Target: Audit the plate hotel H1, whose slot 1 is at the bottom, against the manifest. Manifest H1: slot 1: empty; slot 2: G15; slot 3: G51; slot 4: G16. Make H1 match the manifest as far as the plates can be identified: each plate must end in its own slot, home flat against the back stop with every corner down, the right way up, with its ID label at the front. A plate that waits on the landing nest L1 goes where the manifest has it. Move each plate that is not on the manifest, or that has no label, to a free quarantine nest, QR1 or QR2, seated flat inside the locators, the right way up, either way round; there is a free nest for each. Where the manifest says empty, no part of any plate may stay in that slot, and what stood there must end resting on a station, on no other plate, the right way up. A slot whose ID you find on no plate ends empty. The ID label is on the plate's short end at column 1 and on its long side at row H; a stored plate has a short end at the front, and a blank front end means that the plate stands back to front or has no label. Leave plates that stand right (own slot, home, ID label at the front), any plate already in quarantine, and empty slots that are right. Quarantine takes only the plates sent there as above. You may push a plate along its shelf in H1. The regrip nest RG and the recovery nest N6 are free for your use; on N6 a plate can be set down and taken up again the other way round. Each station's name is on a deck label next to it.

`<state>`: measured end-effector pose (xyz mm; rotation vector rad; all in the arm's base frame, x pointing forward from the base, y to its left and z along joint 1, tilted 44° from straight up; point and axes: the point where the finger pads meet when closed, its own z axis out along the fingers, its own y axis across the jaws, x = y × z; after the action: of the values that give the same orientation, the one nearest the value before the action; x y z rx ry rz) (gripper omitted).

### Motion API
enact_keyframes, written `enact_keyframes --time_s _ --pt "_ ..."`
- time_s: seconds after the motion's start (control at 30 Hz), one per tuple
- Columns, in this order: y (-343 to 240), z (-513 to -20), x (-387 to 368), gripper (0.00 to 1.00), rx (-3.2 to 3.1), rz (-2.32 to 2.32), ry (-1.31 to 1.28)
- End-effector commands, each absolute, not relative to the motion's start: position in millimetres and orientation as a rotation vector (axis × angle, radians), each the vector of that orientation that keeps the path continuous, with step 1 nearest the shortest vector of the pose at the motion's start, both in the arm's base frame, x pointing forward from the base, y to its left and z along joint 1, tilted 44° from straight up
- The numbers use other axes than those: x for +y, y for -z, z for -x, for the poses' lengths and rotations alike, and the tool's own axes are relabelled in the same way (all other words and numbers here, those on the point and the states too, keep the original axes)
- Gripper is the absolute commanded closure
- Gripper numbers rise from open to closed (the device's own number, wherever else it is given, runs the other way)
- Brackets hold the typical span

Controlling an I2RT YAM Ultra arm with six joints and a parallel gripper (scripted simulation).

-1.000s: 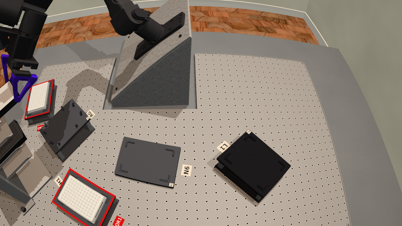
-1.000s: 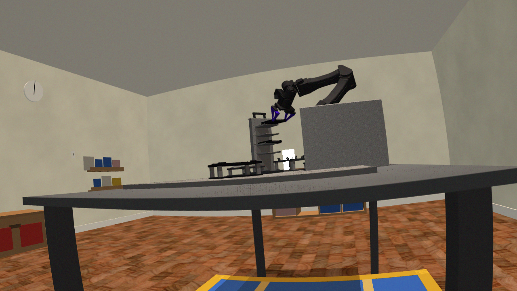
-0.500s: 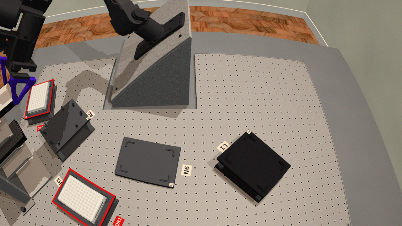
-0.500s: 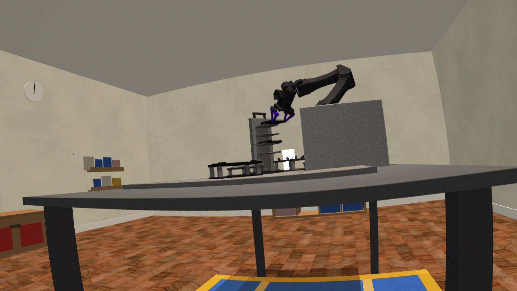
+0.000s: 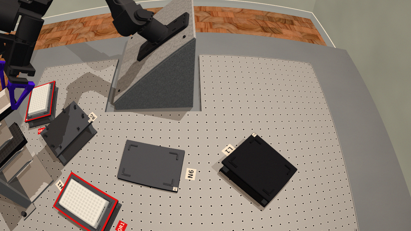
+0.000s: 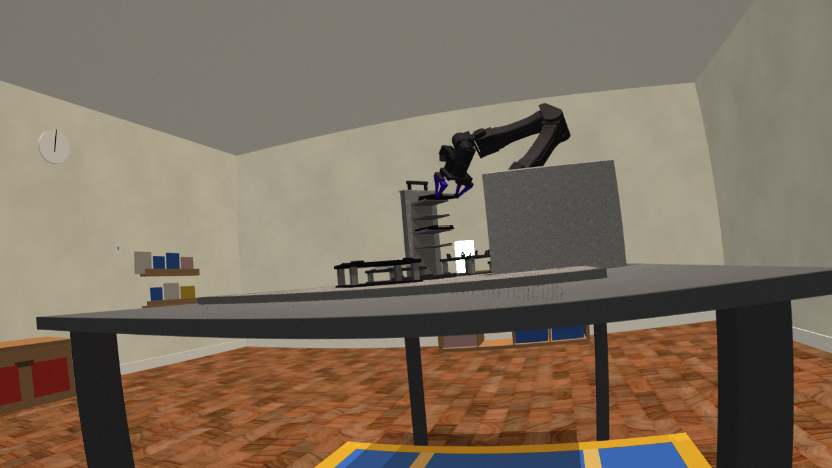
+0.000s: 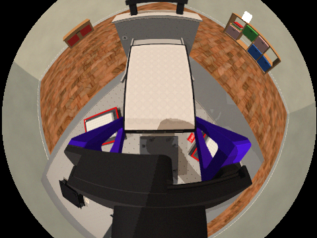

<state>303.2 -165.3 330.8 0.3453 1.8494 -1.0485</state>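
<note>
My gripper [image 5: 5, 98] [image 6: 448, 196] [image 7: 160, 125] is shut on the front end of a cream-topped plate [image 5: 4, 98] [image 6: 427, 198] [image 7: 158, 86], one finger at each long side. The plate is level at the top shelf of rack H1 [image 6: 410, 233] [image 7: 155, 31]; a strip of shelf shows behind it. Its label cannot be read. A black plate [image 5: 11, 145] [image 6: 433, 228] lies on a lower shelf. White plates [image 5: 83, 203] [image 5: 40, 97] sit on QR1 [image 5: 63, 190] and QR2 [image 5: 39, 118]. L1 [image 5: 258, 166] and N6 [image 5: 149, 166] carry no plate.
Regrip nest RG [image 5: 67, 126] [image 7: 148, 149], with upright pegs and no plate, stands between the rack and the arm's stone base [image 5: 161, 83] [image 6: 552, 215]. QR1 and QR2 stand on either side of the rack's front. A handle [image 6: 416, 183] stands on the rack's top.
</note>
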Motion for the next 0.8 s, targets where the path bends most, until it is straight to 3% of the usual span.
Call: enact_keyframes --time_s 0.0,0.77 --pt "-331.8 -305.6 -165.1 0.14 1.848 -0.34 1.042" --pt "-332.4 -312.5 -171.6 0.14 1.848 -0.34 1.042"
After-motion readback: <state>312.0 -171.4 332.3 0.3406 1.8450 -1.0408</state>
